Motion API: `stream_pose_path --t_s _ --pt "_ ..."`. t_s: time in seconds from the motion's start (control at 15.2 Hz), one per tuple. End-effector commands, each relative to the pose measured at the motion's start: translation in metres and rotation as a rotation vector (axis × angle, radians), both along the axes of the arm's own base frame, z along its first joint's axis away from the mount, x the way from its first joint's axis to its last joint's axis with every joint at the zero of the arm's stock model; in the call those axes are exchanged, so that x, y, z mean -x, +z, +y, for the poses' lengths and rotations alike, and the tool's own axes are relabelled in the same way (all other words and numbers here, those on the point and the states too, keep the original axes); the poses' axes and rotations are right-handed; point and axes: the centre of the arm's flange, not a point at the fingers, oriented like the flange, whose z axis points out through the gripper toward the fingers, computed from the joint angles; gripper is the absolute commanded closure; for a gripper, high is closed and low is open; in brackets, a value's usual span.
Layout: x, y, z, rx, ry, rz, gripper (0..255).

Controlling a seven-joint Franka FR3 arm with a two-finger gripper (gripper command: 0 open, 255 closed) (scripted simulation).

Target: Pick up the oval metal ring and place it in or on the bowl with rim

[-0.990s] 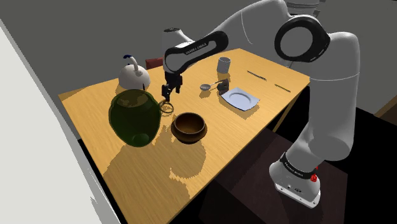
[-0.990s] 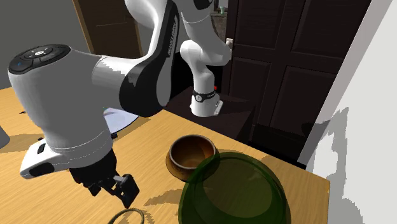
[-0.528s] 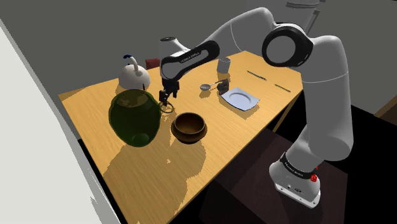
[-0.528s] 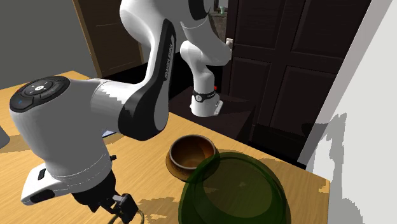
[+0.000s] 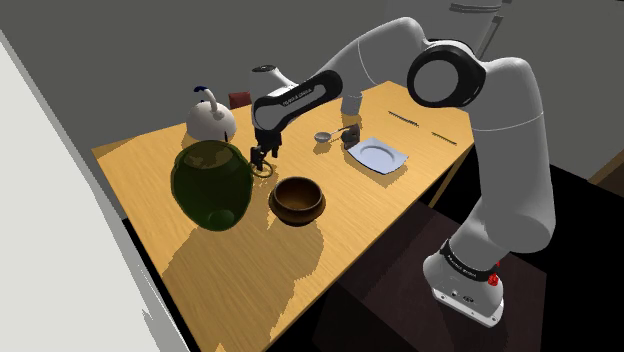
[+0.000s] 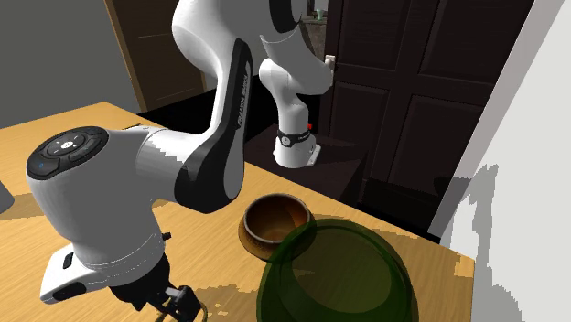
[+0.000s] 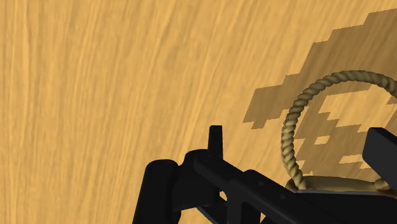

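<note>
The wrist view gives detail the wider views lack: the ring (image 7: 289,127) is a tan, rope-twisted loop lying flat on the wooden table (image 7: 95,95). The gripper (image 7: 298,135) is spread, with one finger (image 7: 215,135) over bare wood clear of the loop and the other over the loop's inside, so one arc of the ring lies between them. Part of the loop runs past the picture's edge, so its long axis cannot be told. In the shoulder view the gripper (image 5: 262,155) hangs low over the ring (image 5: 266,171), with the green round jar (image 5: 212,183) just to that view's left and the brown bowl (image 5: 297,199) nearer. The second exterior view shows dark doors (image 6: 430,82) behind the bowl (image 6: 274,222).
</note>
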Motion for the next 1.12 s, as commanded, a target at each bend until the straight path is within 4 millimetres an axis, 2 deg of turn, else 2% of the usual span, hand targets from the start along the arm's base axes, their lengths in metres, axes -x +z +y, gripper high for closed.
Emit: stream_pose_path --t_s 0.0,0.07,0.13,0.73,1.06 --pt "0.0 0.0 0.0 0.0 0.0 0.0 0" --pt "0.0 0.0 0.0 0.0 0.0 0.0 0" --pt "0.0 0.0 0.0 0.0 0.0 0.0 255" --pt "0.0 0.0 0.0 0.0 0.0 0.0 255" --pt "0.0 0.026 0.0 0.0 0.0 0.0 255"
